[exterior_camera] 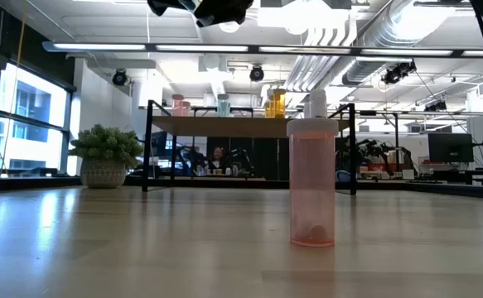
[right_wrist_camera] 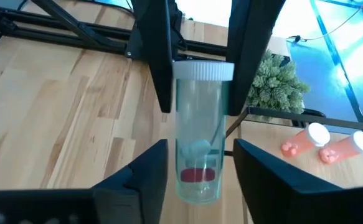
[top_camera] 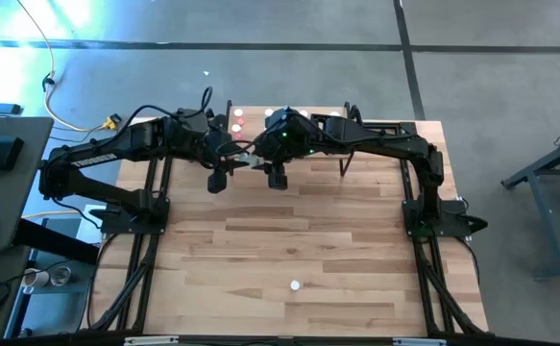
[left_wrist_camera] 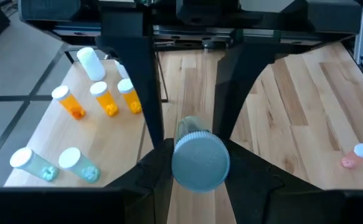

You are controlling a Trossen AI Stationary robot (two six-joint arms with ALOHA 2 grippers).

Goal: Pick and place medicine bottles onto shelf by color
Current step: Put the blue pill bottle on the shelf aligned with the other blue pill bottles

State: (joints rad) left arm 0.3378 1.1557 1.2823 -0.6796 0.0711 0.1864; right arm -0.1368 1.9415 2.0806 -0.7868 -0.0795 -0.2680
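A clear bottle [right_wrist_camera: 200, 130] with a white cap and a red bit at its base is held in the air between my two grippers, near the shelf [top_camera: 260, 117] at the table's far edge. My left gripper [left_wrist_camera: 200, 165] is shut on its cap end. My right gripper [right_wrist_camera: 200, 165] is open, with its fingers on either side of the bottle's base end and a narrow gap on each side. A pink bottle [exterior_camera: 311, 182] stands upright on its base on the near part of the table [top_camera: 296, 285]. Orange bottles [left_wrist_camera: 103, 99], a white one [left_wrist_camera: 91, 62] and two pale green ones [left_wrist_camera: 56, 165] are on the shelf. My left gripper pinches the clear bottle at its white cap [left_wrist_camera: 200, 163] between its two fingers. The fingers lie along the bottle, and the cap faces back toward the wrist. The bottle is lifted clear of the table and the shelf, its base end pointing toward my right gripper.
Two pink bottles [right_wrist_camera: 327, 144] are on another part of the shelf top. A potted plant [exterior_camera: 104, 153] stands at the far left, beside the shelf. The two arms meet close together over the table's far middle. Bare wooden tabletop [top_camera: 289, 240] lies toward the near edge.
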